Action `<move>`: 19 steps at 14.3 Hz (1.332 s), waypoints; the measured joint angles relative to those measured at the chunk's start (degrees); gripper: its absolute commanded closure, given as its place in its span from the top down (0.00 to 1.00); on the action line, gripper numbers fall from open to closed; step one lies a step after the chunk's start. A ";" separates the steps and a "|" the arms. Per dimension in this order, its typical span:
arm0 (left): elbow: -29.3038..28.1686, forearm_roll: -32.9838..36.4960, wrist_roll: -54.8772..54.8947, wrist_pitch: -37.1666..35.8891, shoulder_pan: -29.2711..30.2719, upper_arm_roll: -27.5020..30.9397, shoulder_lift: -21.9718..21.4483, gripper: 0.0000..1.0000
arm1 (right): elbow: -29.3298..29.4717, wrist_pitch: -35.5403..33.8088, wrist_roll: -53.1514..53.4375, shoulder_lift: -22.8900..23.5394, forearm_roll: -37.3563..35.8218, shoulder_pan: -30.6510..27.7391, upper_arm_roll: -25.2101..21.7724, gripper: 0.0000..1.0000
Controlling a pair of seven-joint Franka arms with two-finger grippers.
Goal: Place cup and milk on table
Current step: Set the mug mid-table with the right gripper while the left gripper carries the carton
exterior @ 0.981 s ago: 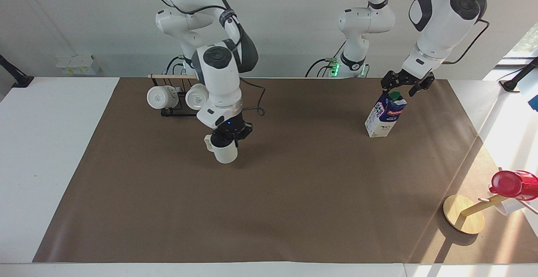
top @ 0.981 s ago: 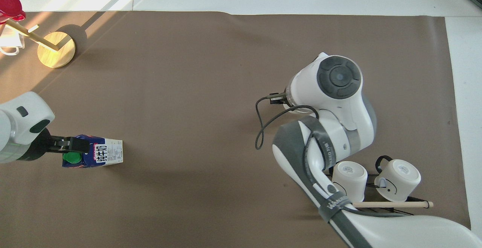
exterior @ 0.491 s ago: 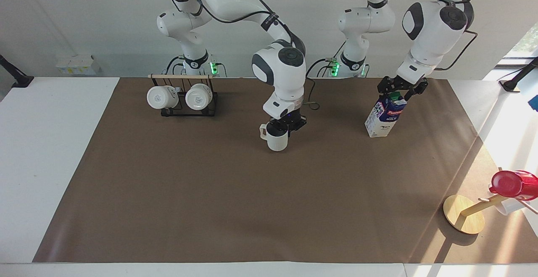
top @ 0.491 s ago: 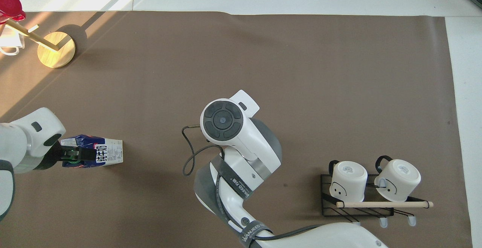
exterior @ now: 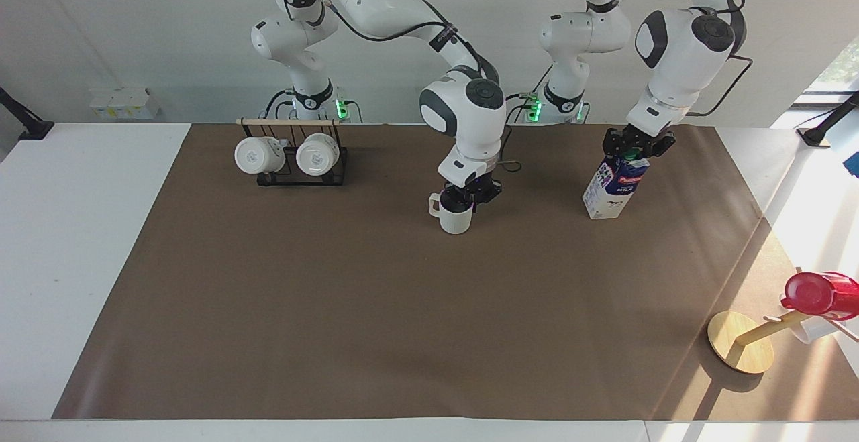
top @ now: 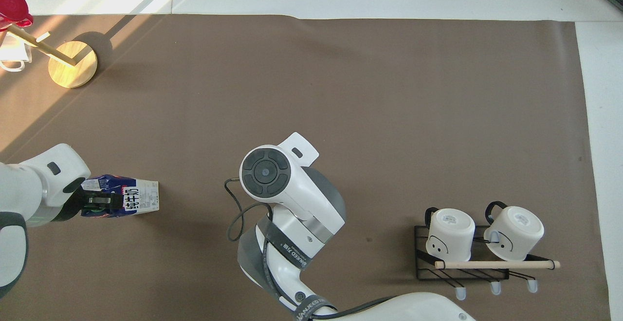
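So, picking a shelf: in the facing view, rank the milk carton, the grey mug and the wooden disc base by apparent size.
1. milk carton
2. wooden disc base, though it lies closer to the camera
3. grey mug

White cup (exterior: 456, 218) and blue-topped milk (exterior: 615, 186) (green cap) stand upright — well apart — on the brown-covered table (exterior: 335, 308).

Two robot arms, two grippers: left gripper (exterior: 629, 153), right gripper (exterior: 468, 203)
One grey-white cup (exterior: 455, 218)
One milk carton (exterior: 614, 187)
Two white mugs (exterior: 258, 155) on one black rack (exterior: 303, 177)
One red cup (exterior: 819, 294) on one wooden stand (exterior: 738, 343)
One table (exterior: 80, 241), one brown sheet (exterior: 402, 321)
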 measured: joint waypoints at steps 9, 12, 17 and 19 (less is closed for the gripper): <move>6.16 0.00 -0.19 -1.79 0.00 -0.11 0.51 0.37 | 1.00 1.56 0.01 -3.06 0.00 -1.32 -0.64 1.00; 11.06 -0.10 -4.82 -5.76 -1.71 -0.84 1.40 0.35 | 1.08 0.15 0.01 -6.88 0.00 -4.87 -0.75 1.00; 15.65 -0.15 -24.77 -10.15 -15.00 -1.69 1.84 0.34 | 0.98 -14.15 -6.02 -15.06 0.00 -15.98 -0.93 1.00; 16.38 -0.15 -30.37 -9.86 -19.70 -1.91 2.31 0.32 | 0.92 -17.30 -10.88 -16.93 0.00 -20.76 -1.05 1.00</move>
